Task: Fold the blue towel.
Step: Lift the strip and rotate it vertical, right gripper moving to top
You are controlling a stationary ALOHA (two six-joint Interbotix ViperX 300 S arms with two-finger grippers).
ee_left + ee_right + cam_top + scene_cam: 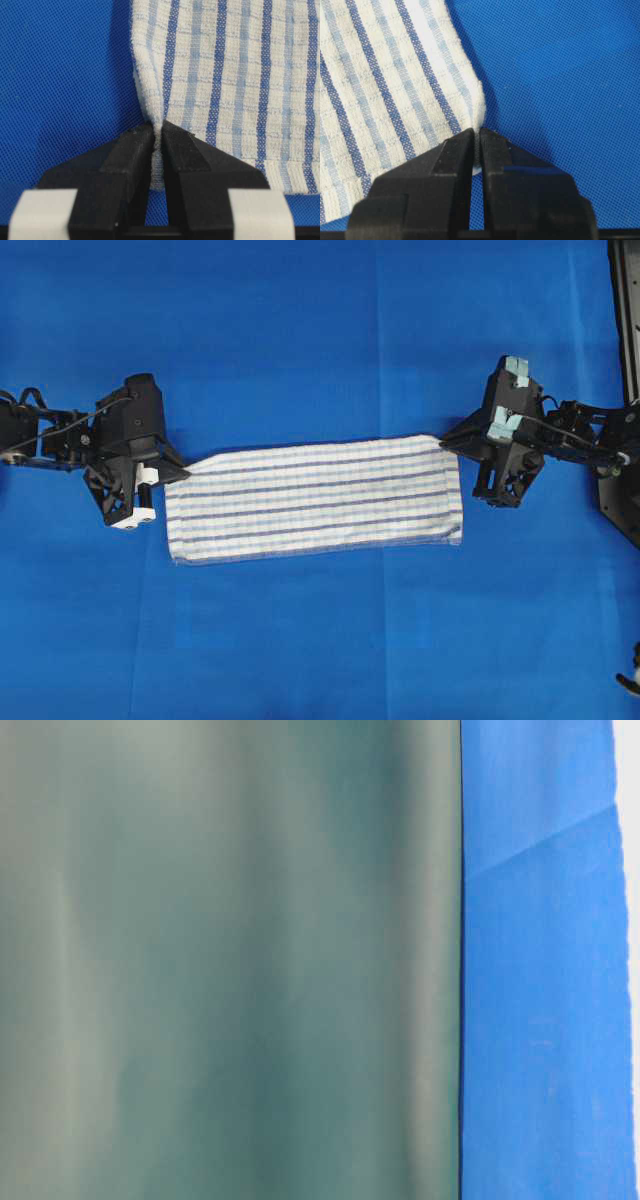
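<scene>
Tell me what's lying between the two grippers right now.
Only the white blue-striped towel, spanning from left gripper to right gripper; overhead view.

Striped towel (315,502) on blue table covering (320,330)

bare table covering (320,330) around towel (315,500), claws (185,475) at both ends

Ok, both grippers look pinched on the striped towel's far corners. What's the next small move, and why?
Probably lift both corners together. The left gripper and right gripper are each shut on a far corner of the white blue-striped cloth towel, which lies flat on the blue table covering.
</scene>
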